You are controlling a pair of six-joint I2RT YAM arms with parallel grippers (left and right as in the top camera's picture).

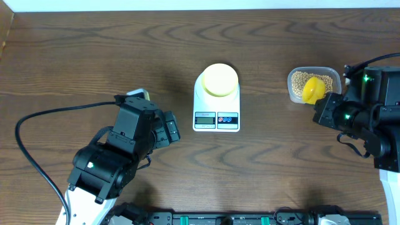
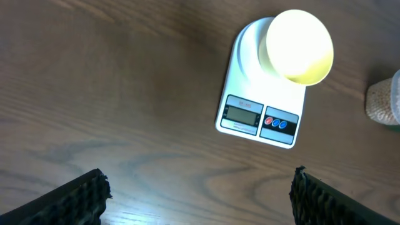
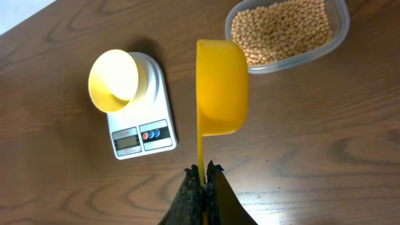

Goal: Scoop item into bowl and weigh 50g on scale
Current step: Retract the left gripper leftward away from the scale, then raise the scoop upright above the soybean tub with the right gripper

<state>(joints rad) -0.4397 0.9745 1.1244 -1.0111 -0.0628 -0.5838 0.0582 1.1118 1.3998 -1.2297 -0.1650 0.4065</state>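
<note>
The overhead view looks straight down on the whole table (image 1: 94,50) from well above. The left wrist view sits low over the near left and faces far and right toward the scale (image 2: 259,122). The right wrist view, higher, looks from the right, facing far and left along its scoop (image 3: 222,87). All three share the scale and bowl (image 1: 220,79).

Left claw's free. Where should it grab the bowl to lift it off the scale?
Likely best: pinch the bowl at its left rim from above, one finger inside: it stands upright and open-topped on the scale, and the open left claw is nearest there.
</note>
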